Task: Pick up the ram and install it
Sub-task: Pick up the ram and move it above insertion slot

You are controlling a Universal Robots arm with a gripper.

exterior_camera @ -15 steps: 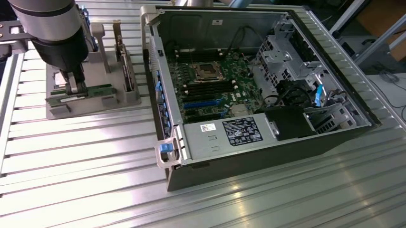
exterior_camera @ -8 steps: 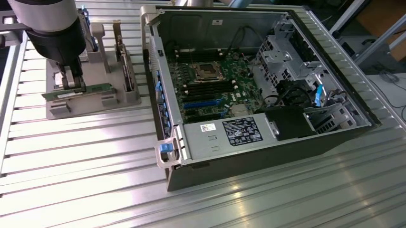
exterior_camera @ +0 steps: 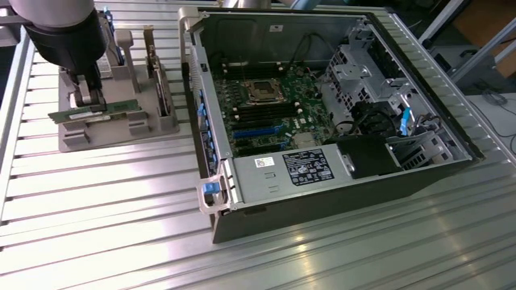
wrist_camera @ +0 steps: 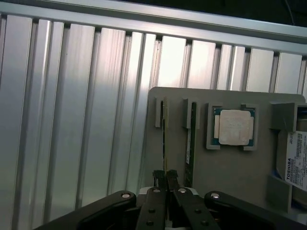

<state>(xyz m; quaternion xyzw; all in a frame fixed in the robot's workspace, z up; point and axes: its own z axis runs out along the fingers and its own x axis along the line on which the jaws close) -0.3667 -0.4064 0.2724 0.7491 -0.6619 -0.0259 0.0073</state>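
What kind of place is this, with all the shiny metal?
Probably a robot lab or workshop for building computers: an open computer case with its motherboard showing, a grey holder of parts on a ribbed metal table, and a gripper pinching the ram.

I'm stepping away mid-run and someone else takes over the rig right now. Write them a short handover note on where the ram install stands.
Gripper: shut on the upper edge of the ram, over the grey holder.
Ram: lifted out of its holder slot, with the twin stick in the slot beside it.
Computer case: open, on the exterior view's right, motherboard exposed.
Done: ram gripped.
Left: the ram is not yet installed in the case.
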